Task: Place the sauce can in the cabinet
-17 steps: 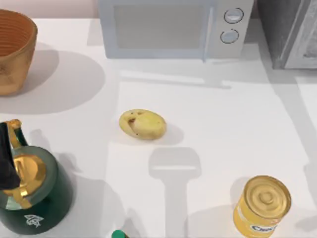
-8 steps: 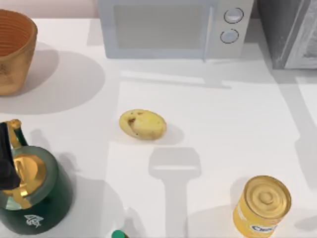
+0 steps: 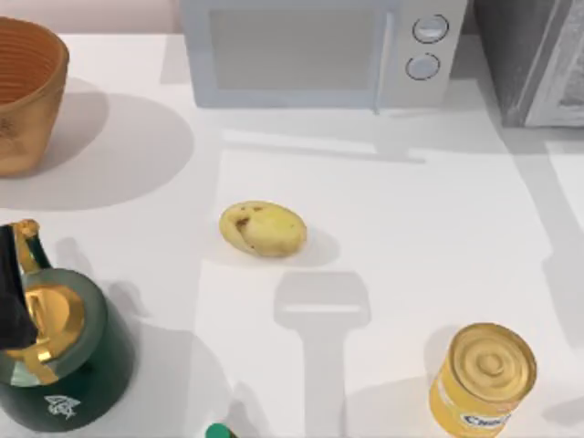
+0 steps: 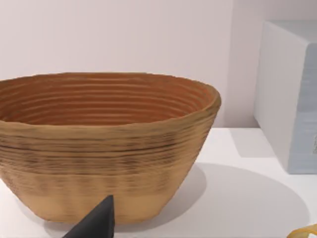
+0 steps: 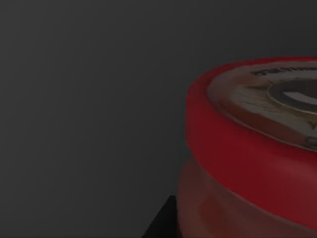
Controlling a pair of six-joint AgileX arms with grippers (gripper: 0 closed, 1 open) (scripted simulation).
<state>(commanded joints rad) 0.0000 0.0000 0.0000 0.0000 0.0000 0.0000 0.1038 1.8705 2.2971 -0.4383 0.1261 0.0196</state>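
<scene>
- The cabinet [image 3: 534,59] is the big dark grey box at the top right of the top view, next to the light grey microwave [image 3: 319,50].
- In the right wrist view a plain dark grey wall [image 5: 89,99] sits close behind the sauce can. I think this is the inside of the cabinet, so the can looks nearly in place.
- The sauce can [image 5: 252,148] is very close to the right arm's camera, at the right side of that view. Its red rim and silvery top face up, so it stands upright.
- The right arm is the one by the can. I cannot tell if its claw is spread or pinching.
- The left arm waits by the brown woven basket [image 4: 104,144], far from the cabinet. I cannot tell its claw state.
</scene>
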